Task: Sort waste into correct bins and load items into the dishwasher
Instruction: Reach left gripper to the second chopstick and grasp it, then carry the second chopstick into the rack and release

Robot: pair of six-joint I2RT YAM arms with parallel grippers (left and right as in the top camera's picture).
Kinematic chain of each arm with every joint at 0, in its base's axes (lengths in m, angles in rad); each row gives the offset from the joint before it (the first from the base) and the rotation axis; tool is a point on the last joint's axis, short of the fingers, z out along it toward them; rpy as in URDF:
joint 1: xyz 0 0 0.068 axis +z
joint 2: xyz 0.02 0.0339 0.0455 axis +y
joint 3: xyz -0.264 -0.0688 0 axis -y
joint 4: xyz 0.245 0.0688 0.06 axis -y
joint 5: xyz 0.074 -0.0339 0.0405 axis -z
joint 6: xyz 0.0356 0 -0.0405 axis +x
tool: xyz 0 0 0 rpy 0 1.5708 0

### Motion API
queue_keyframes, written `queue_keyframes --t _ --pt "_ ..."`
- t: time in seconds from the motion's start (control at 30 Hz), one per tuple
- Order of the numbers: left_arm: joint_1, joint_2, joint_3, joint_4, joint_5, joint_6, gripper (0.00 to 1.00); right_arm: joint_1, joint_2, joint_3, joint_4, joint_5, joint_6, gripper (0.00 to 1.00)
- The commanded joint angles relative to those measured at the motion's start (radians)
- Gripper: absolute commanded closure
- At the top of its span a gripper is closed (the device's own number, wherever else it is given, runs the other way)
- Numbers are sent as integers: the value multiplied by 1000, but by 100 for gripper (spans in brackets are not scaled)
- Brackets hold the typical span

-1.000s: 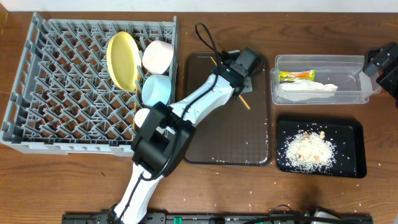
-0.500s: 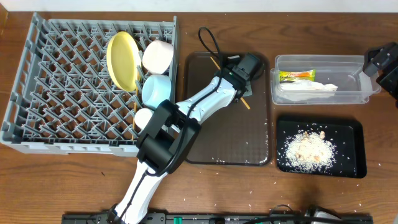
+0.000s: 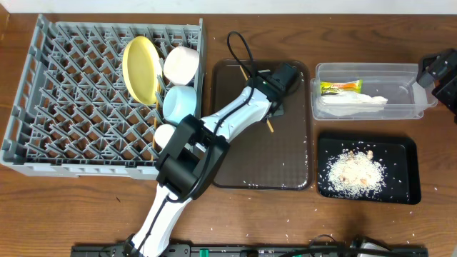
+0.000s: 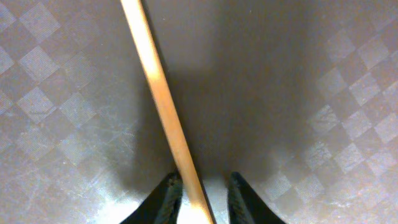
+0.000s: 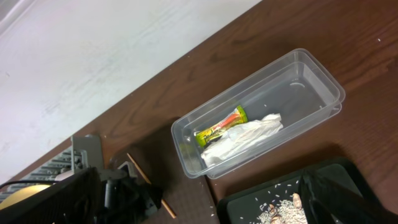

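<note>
The left claw (image 4: 205,200) is down on the brown tray (image 3: 264,160), near its top edge. A chopstick (image 4: 165,112) lies flat on the tray and runs between the claw's two fingers (image 4: 168,198). One finger touches the stick and the other has a small gap beside it (so I cannot tell if the claw is squeezing it).

Left of the brown tray is the grey rack (image 3: 71,107). On the rack's side nearest the tray stand the yellow plate (image 3: 139,68), white bowl (image 3: 181,63), blue bowl (image 3: 178,101) and small cup (image 3: 164,134).

Right of the brown tray, toward the back, is the clear tub (image 3: 414,108). The green wrapper (image 3: 340,88) and white paper (image 3: 353,101) lie in it. In front of the tub sits the black tray (image 3: 407,193), with rice (image 3: 353,171) piled in it.

The right claw (image 3: 434,71) is far to the right of the brown tray, by the tub's end. Its fingers are spread wide and hold nothing.
</note>
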Motion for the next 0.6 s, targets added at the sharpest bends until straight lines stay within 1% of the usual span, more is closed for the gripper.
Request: queue_keyframes --t 0.0,0.03,0.07,0.1,0.17,0.3,0.4,0.57 --pt "1 29 -10 -18 68 32 80 -7 -2 0 -2 -1 2 1" --pt "1 29 -8 -19 68 32 81 -7 -2 0 -2 -1 2 1" --pt "1 29 -7 -19 68 32 88 -7 -2 0 -2 -1 2 1" --pt "1 29 -2 -27 68 33 92 -7 -2 0 -2 -1 2 1" --pt "6 20 23 -53 68 64 92 -7 -2 0 -2 -1 2 1" --pt "28 -55 97 -150 68 168 92 -7 -2 0 -2 -1 2 1" --pt "54 -165 135 -238 64 271 93 -7 -2 0 -2 -1 2 1" --pt "129 -389 140 -389 51 467 93 -7 -2 0 -2 -1 2 1"
